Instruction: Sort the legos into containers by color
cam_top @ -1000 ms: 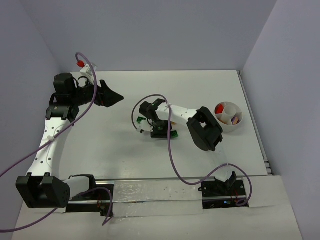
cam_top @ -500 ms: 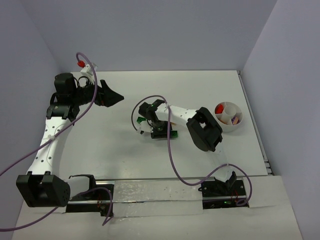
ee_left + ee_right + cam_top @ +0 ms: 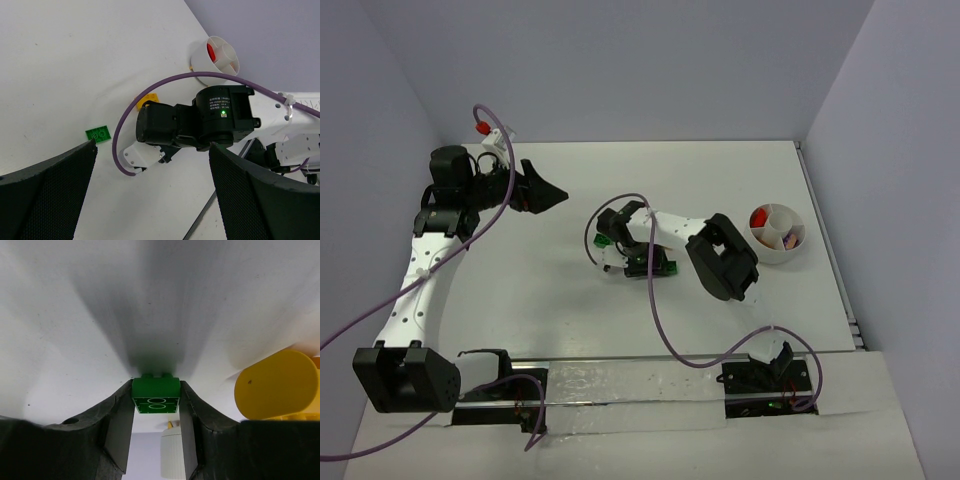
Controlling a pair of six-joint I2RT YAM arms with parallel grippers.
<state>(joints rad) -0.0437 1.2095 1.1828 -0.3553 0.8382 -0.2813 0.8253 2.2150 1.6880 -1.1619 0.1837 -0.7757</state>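
Note:
My right gripper (image 3: 156, 389) is shut on a green lego (image 3: 155, 398), whose two sides touch both pads while its studs lie against the table. In the top view this green lego (image 3: 667, 266) sits at the tip of my right gripper (image 3: 660, 266), mid-table. A second green lego (image 3: 98, 134) lies flat beside the right wrist. A yellow lego (image 3: 276, 385) is close on one side. The white divided cup (image 3: 794, 250) stands at the right with a red lego (image 3: 758, 216) in one wedge. My left gripper (image 3: 545, 193) hangs open and empty at the far left.
A purple cable (image 3: 125, 125) loops off the right wrist over the table. Grey walls close the far and right sides. A metal rail (image 3: 620, 385) with both arm bases runs along the near edge.
The right jaws have closed in onto the green lego, and the right arm has shifted slightly left. The left arm has not moved.

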